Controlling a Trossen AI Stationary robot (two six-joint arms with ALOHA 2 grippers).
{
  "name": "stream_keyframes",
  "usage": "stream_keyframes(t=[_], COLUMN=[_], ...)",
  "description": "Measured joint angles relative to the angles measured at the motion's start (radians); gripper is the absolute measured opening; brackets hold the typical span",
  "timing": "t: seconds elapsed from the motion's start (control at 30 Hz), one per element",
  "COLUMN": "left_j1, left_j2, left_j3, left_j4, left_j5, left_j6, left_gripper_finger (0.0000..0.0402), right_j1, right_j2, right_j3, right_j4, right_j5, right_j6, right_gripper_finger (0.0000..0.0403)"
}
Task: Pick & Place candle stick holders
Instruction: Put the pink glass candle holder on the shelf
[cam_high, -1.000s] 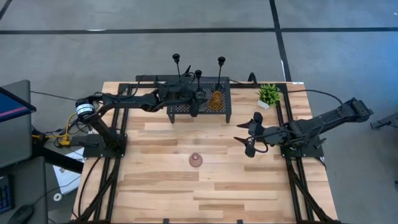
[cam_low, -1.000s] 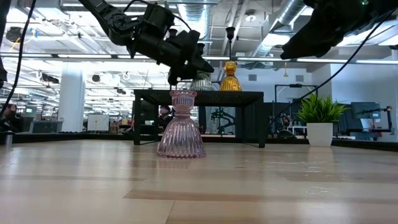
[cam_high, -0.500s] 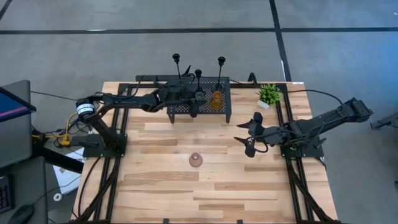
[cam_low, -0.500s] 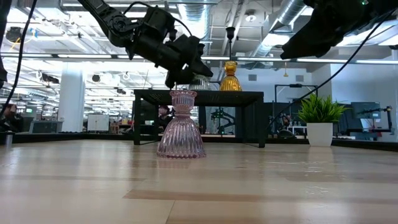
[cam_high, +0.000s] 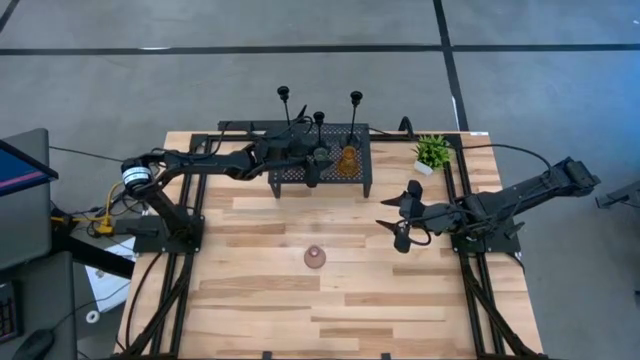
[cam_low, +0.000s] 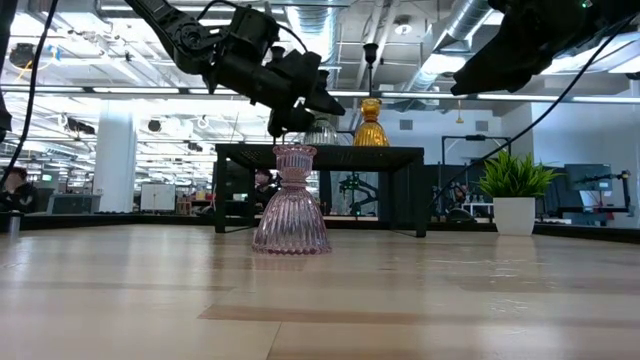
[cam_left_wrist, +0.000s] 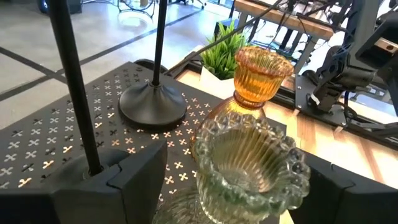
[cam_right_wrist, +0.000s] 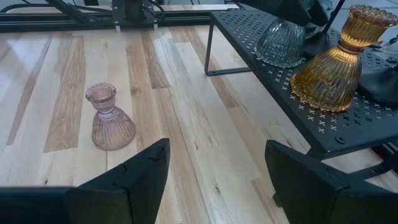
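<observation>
Left gripper (cam_high: 318, 155) over the black rack (cam_high: 300, 172), fingers spread either side of the green holder (cam_left_wrist: 245, 168) and not closed on it.

The green holder is ribbed clear glass with a scalloped cup, standing on the rack just beside the amber holder (cam_left_wrist: 260, 74). The pink holder (cam_low: 291, 200), also ribbed and bell-shaped, stands alone mid-table. Only the left wrist view shows the green rim between the fingers; the high view alone shows three black thin-stemmed holders (cam_high: 355, 98) at the rack's far side. The right gripper (cam_high: 404, 218) waits part open and empty at right, near the potted plant (cam_high: 432, 152).
</observation>
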Motion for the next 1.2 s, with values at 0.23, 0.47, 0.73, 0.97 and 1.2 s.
stream_keyframes(t=[0.23, 0.47, 0.73, 0.97, 1.2], left_j1=[0.000, 0.000, -0.004, -0.006, -0.034], left_j2=[-0.002, -0.063, -0.181, -0.268, -0.304], left_j3=[0.001, 0.002, 0.002, -0.026, -0.131], left_j4=[0.003, -0.040, -0.179, -0.275, -0.285], left_j5=[0.009, 0.033, 0.032, 0.033, 0.087], left_j6=[0.000, 0.027, 0.034, 0.034, 0.023], left_gripper_finger=[0.0290, 0.0290, 0.0290, 0.0287, 0.0254], right_j1=[0.000, 0.000, 0.000, 0.000, 0.000], right_j2=[0.000, 0.000, 0.000, 0.000, 0.000], right_j3=[0.000, 0.000, 0.000, 0.000, 0.000], right_j4=[0.000, 0.000, 0.000, -0.001, 0.000], right_j5=[0.000, 0.000, 0.000, 0.000, 0.000], right_j6=[0.000, 0.000, 0.000, 0.000, 0.000], right_gripper_finger=[0.0255, 0.0255, 0.0255, 0.0255, 0.0255])
